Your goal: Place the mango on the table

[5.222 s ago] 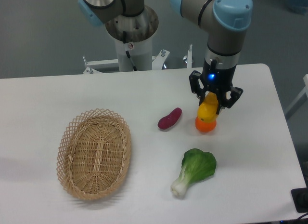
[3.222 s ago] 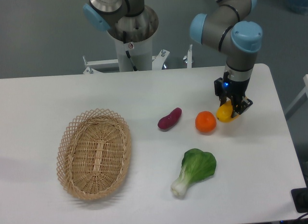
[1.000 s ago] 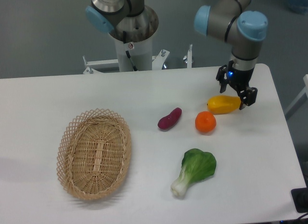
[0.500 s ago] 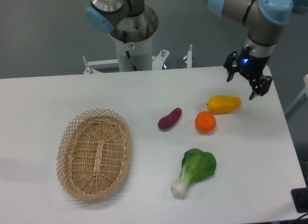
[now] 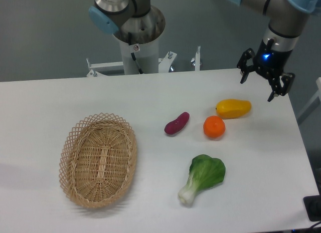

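White desk (image 5: 100, 97) bearing mango (image 5: 233, 108) on its side just beside orange (image 5: 214, 127), placement apparently done; gripper (image 5: 266, 82) above, jaws spread, empty, clear of fruit.

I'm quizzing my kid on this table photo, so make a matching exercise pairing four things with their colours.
Things:
1. mango
2. sweet potato
3. bok choy
4. basket

Colours:
A. green and white
B. tan
C. yellow-orange
D. purple

Pairs: 1-C, 2-D, 3-A, 4-B
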Available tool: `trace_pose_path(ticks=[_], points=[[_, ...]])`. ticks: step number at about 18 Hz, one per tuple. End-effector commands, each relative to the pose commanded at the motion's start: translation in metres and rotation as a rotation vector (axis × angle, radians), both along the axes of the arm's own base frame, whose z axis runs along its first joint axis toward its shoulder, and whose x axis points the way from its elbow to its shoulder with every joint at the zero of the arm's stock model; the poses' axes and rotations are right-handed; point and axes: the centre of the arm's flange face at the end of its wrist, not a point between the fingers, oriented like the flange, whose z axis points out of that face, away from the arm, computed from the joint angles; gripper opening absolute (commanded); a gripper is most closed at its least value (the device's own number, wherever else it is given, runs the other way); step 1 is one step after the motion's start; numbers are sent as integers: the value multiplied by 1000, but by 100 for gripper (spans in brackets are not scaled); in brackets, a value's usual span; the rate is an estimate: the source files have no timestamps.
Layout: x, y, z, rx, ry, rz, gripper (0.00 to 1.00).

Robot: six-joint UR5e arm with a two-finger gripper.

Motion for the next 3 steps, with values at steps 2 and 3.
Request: trace_pose_path(ticks=[2, 3], points=[[0, 0, 0, 1, 0, 0, 100], [0, 0, 0, 1, 0, 0, 100]])
